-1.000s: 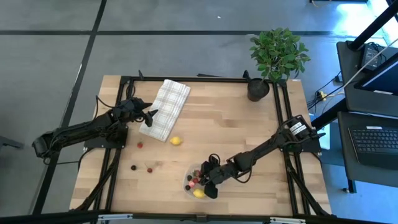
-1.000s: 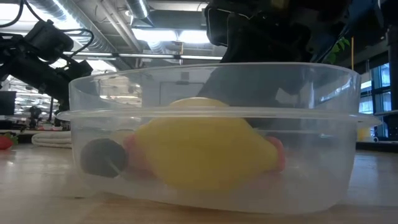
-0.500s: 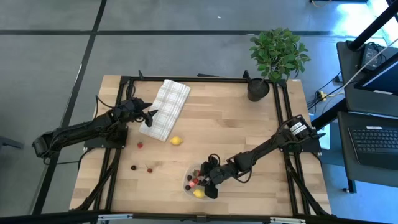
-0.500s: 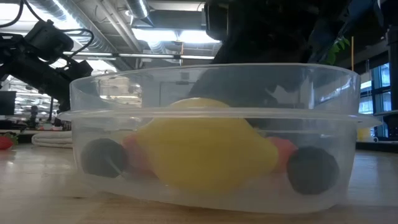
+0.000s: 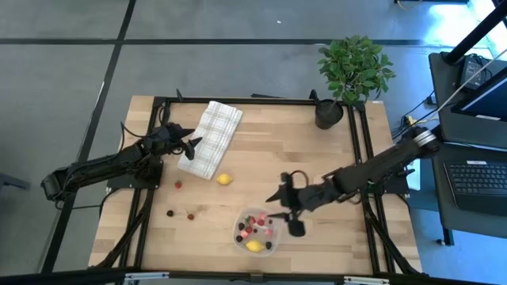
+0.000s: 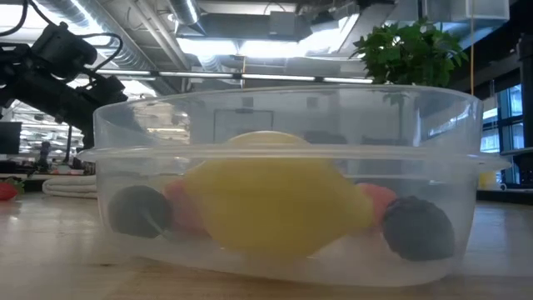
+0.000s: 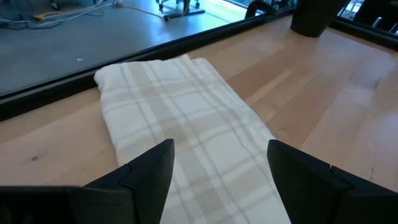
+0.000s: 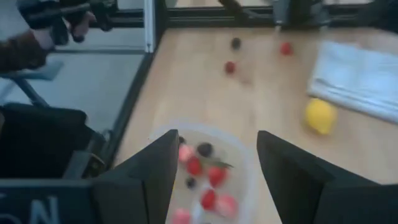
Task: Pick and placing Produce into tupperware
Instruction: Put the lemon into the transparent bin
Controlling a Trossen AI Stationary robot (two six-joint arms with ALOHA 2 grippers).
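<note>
Tupperware (image 5: 256, 231) holds berries, lemon; right hand (image 5: 283, 204) spread, seemingly empty, above rim.

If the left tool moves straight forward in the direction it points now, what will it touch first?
Most likely the folded white checked cloth. The open left tool points straight at it in the left wrist view, and from above the left tool sits at the cloth's edge. Its height above the cloth is unclear.
</note>
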